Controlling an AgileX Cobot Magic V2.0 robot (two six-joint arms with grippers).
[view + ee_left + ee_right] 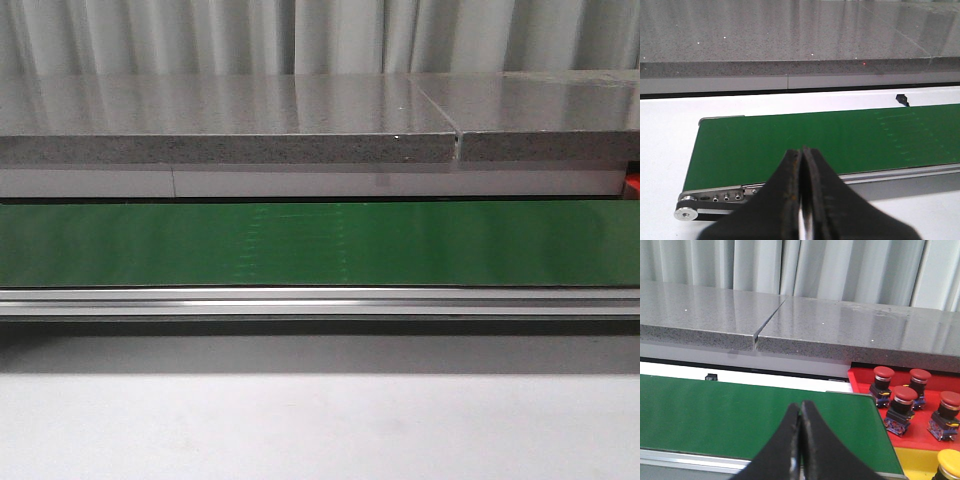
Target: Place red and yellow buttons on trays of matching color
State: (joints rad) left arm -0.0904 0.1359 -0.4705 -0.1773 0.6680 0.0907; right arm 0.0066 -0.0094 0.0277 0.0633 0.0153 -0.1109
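A green conveyor belt [320, 243] runs across the front view, edged by an aluminium rail [320, 300], with a grey stone slab [230, 120] behind it and nothing lying on the belt. The left gripper [802, 165] hangs over the belt's near edge close to the end roller [686, 214], its black fingers pressed together with nothing between them. The right gripper [800, 416] is likewise clenched and empty above the other end of the belt. Just beyond that end sits the red tray [912, 432] holding four red buttons [903, 402] standing upright. Beside it, the yellow tray [915, 462] holds a yellow button [949, 464], only partly visible at the frame's corner
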